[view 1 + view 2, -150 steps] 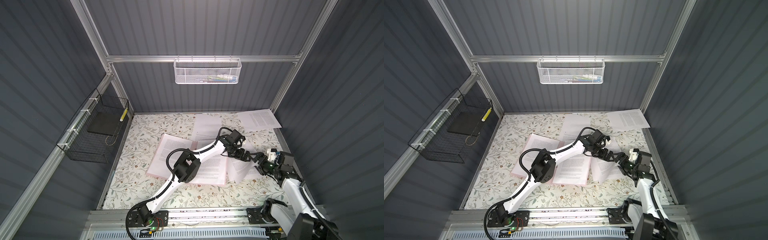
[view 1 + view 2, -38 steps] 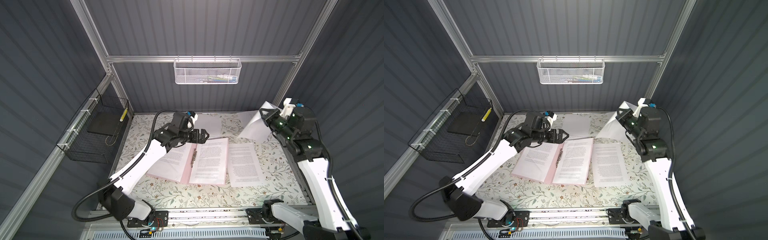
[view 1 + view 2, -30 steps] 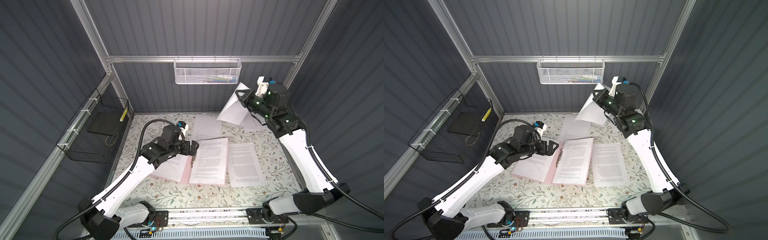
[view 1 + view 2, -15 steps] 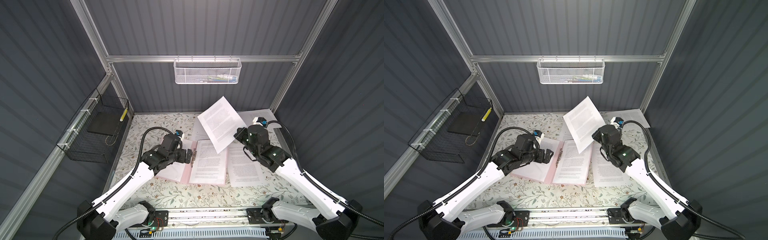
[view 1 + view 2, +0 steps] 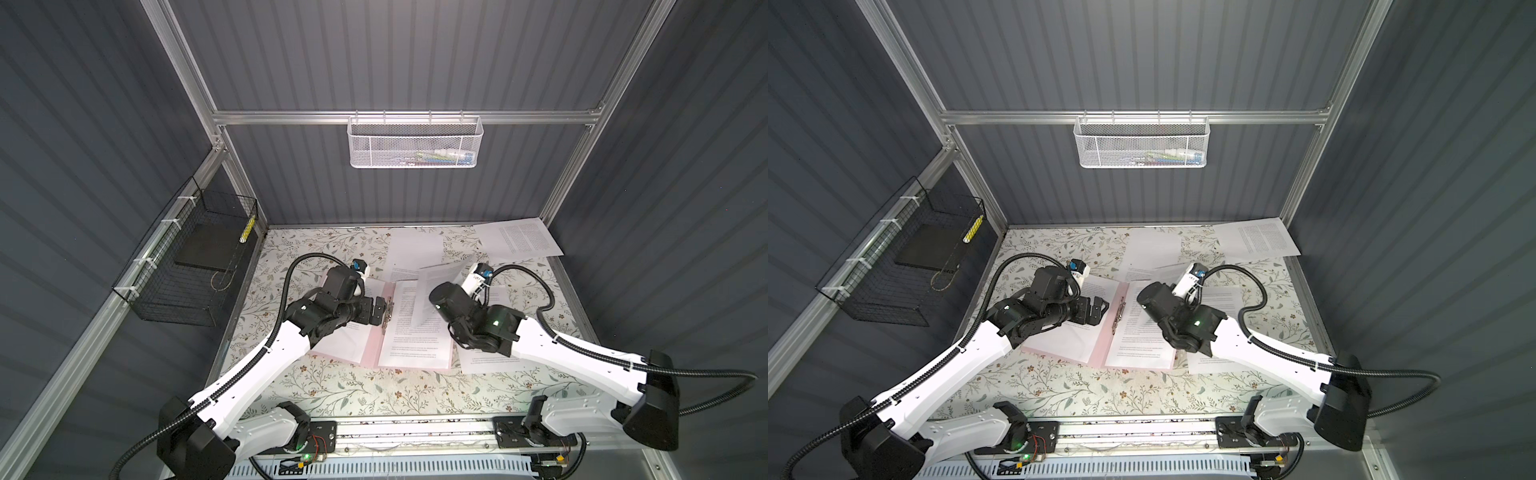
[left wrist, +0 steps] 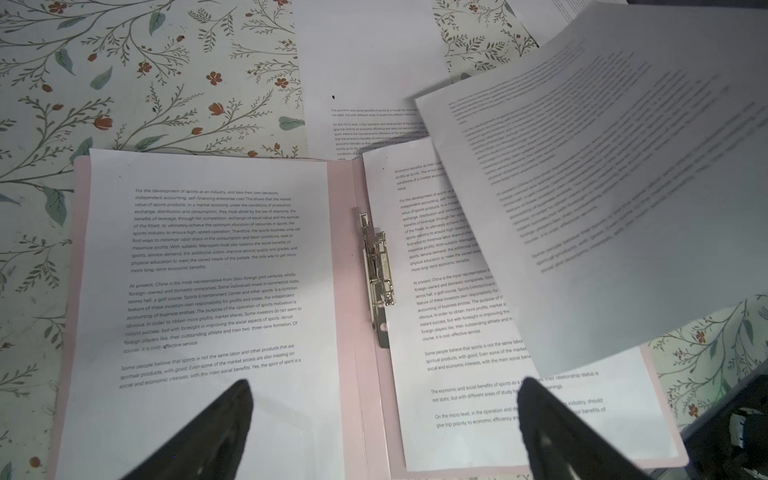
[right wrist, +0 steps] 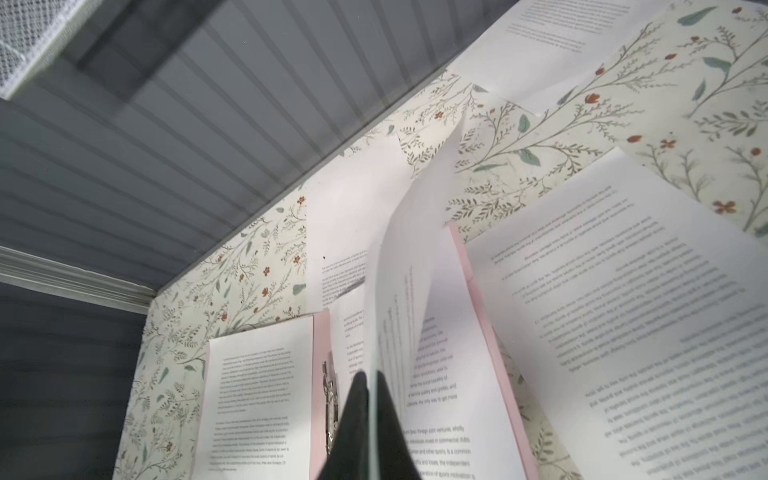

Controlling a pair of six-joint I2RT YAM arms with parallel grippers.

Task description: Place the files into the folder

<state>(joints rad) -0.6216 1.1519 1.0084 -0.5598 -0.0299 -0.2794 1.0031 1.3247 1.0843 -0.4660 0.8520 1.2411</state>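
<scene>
The pale pink folder (image 5: pixel 372 349) lies open in the middle of the table, with its metal clip (image 6: pixel 378 270) along the spine. A printed sheet (image 6: pixel 208 270) lies on its left half and another sheet (image 5: pixel 415 349) on its right half. My right gripper (image 7: pixel 370 376) is shut on the edge of one of the files (image 5: pixel 440 291), a sheet hanging tilted over the folder's right half. My left gripper (image 6: pixel 384 382) is open high above the spine, a finger on each side, holding nothing. More files lie loose: one (image 5: pixel 486 365) right of the folder, one (image 5: pixel 415 249) behind it, one (image 5: pixel 519 239) in the back right corner.
A black wire basket (image 5: pixel 187 266) with a flat black slab (image 5: pixel 203 251) hangs on the left wall. A white mesh basket (image 5: pixel 415 143) hangs on the back wall. The arms' rail (image 5: pixel 415 432) runs along the front edge.
My right arm has swung the held sheet down from high near the back wall to just over the folder's right half. My left gripper, still open, has shifted closer to the folder's spine.
</scene>
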